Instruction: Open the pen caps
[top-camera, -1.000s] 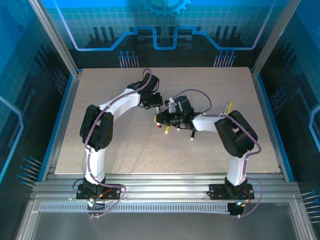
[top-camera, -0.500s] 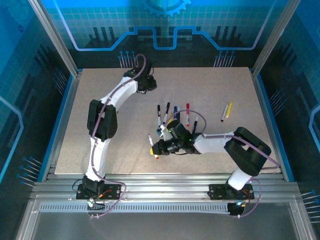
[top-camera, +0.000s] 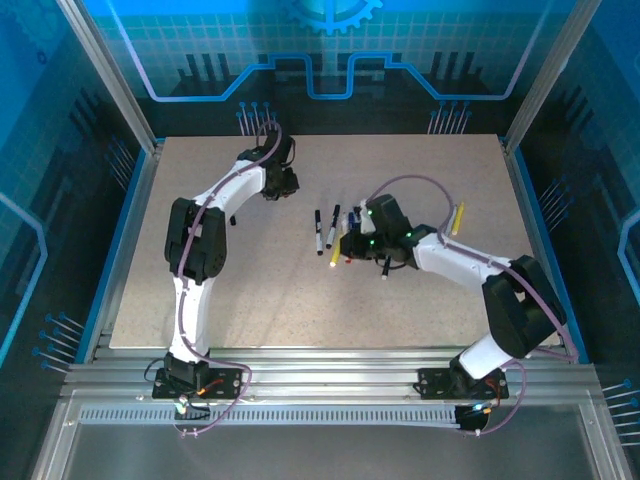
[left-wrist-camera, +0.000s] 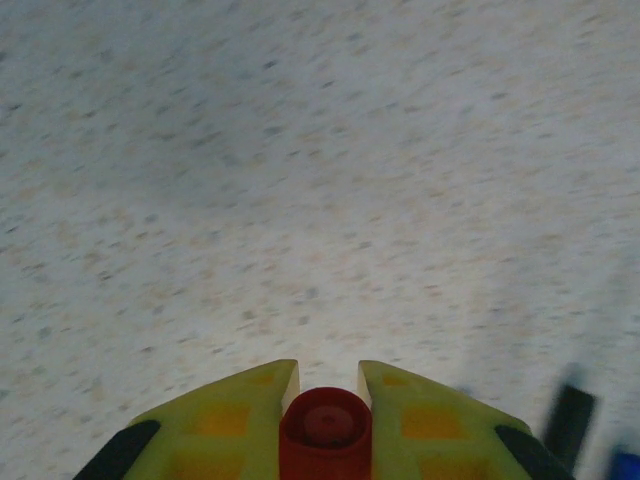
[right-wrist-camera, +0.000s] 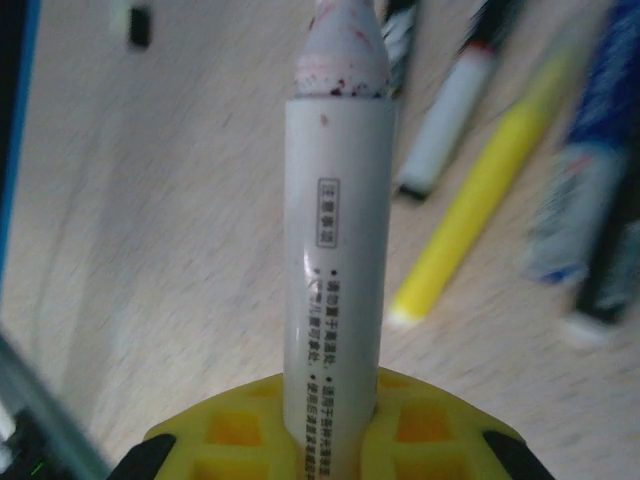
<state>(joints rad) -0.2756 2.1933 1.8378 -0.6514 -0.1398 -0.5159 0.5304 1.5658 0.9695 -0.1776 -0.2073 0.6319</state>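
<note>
In the top view, the left pincer (top-camera: 281, 186) sits at about 10 o'clock on the tabletop (top-camera: 214, 320). Its wrist camera shows yellow fingers (left-wrist-camera: 235, 415) clamped on a red pen cap (left-wrist-camera: 326, 435), seen end-on. Two white pens (top-camera: 319, 232) with dark ends lie at 9 o'clock of the right pincer (top-camera: 348, 243), near the tabletop's middle. That pincer grips an uncapped white pen barrel (right-wrist-camera: 335, 250), its tip (right-wrist-camera: 343, 50) stained red. A yellow pen (top-camera: 458, 216) lies at 2 o'clock of it.
</note>
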